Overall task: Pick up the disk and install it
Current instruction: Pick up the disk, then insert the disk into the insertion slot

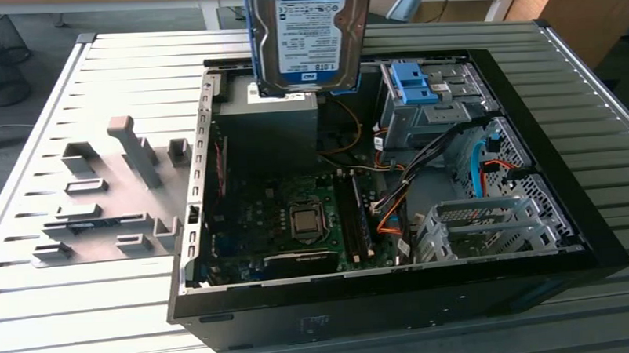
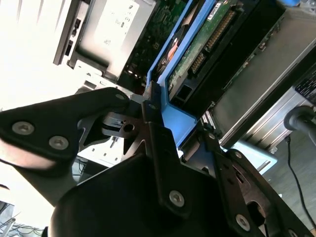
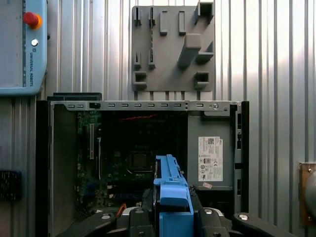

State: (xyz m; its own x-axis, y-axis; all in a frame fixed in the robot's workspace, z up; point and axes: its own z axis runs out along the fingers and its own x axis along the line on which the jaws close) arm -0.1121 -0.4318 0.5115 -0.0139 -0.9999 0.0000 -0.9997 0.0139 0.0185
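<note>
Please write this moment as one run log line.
gripper: shut on disk | disk: held upright in air above open computer case | install: not done

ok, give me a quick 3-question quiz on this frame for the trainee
1. True or false: the disk is seated in a bay of the case.
2. What is the pincer clamped on?
A) an orange cable
B) the disk's blue rail
C) the motherboard
3. Fill in: in the exterior view, the grey plate lies on the table at the case's ____ (exterior view's side).

Key
1. False: the disk hangs above the open case, held up by the pincer.
2. B
3. left
</note>
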